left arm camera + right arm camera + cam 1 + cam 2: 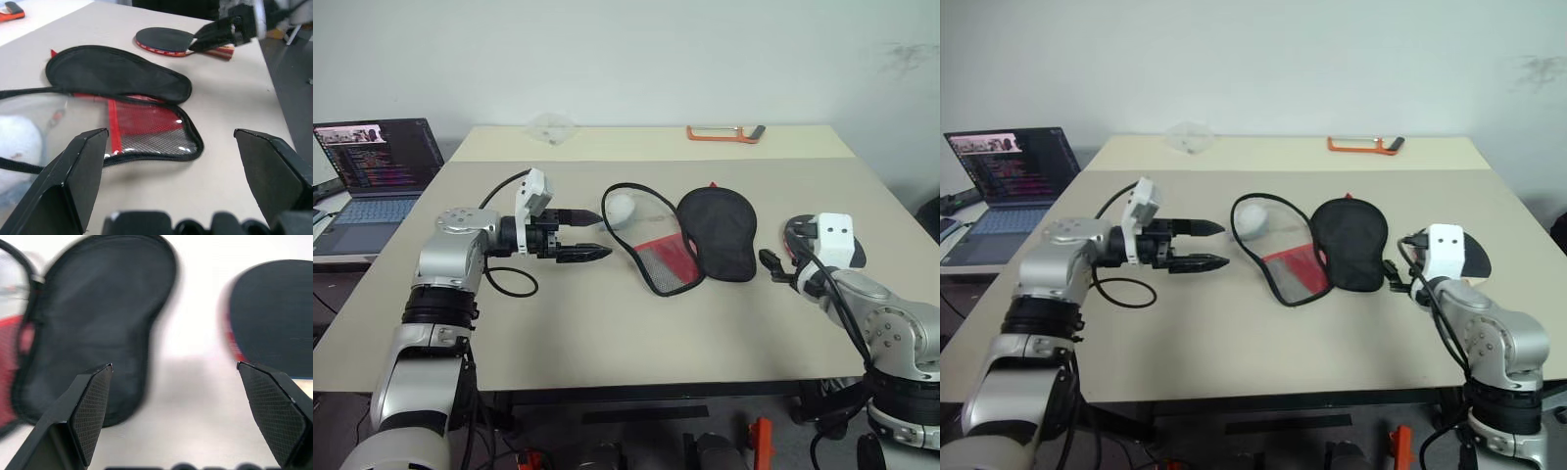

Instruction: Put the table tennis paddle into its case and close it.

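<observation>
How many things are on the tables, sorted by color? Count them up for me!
Black and red: 2, the table tennis paddle and the open case
White: 1, a small white rounded object within the case's black rim
Orange: 1, an orange tool on the far table
Clear: 1, a clear thing on the far table
Total: 5

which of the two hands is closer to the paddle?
The right hand. It hovers right at the table tennis paddle beside the open case, while the left hand sits on the case's far side.
</observation>
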